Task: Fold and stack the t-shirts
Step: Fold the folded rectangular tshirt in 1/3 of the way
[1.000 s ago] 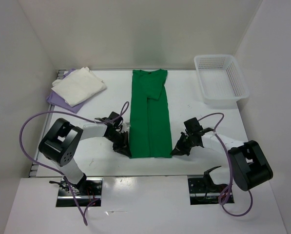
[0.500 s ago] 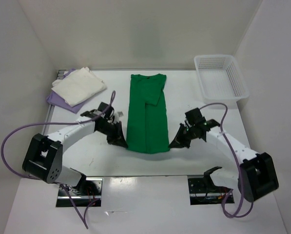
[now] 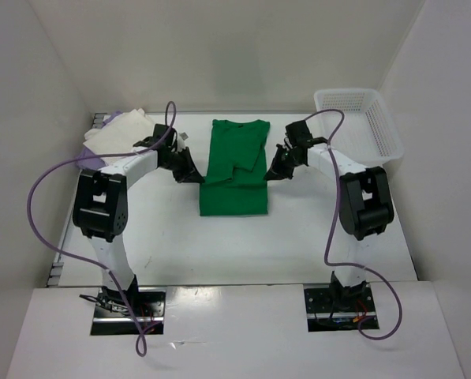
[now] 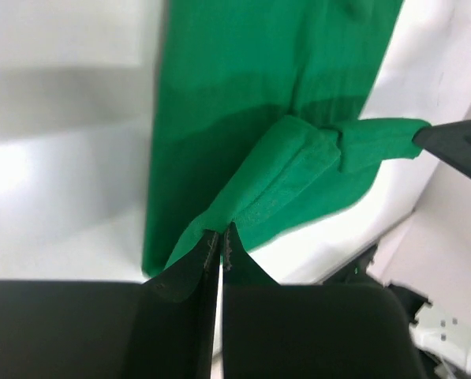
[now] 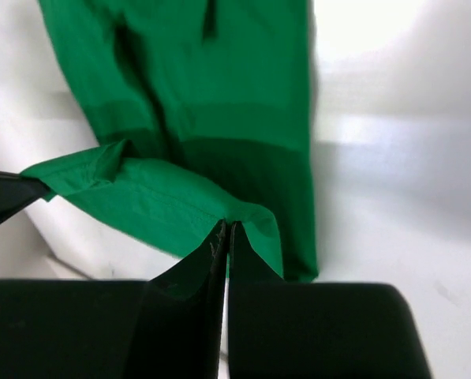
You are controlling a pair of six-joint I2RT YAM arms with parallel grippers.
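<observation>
Workspace from above, read left to right: I am looking into a booth closed by a plain white left wall [image 3: 30,118], back wall [image 3: 219,55] and right wall [image 3: 444,118], with a glossy white table [image 3: 219,245] lying between them and catching soft reflections.

In the far left corner the lavender shirt [image 3: 86,159] is lying folded flat, and the cream shirt [image 3: 125,133] is resting folded on top of it, partly hidden by the left arm. A purple cable [image 3: 42,185] is looping out from that arm over the table's left edge.

The left gripper [image 3: 194,175] is reaching in from the left, and in its wrist view I am seeing its jaws [image 4: 219,237] pressed together on a corner of the hem of the green shirt [image 3: 235,193]. The green shirt is lying lengthwise at the middle of the table, collar toward the back wall, with its near part raised and doubled back over the rest; the hem is hanging as a slack band between the two grippers.

The right gripper [image 3: 273,172] is mirroring this from the other side, its jaws [image 5: 225,230] pinched on the opposite hem corner of the cloth [image 5: 180,95].

In the far right corner a white mesh basket [image 3: 377,162] is sitting just beside the right wall, well apart from the shirts.
</observation>
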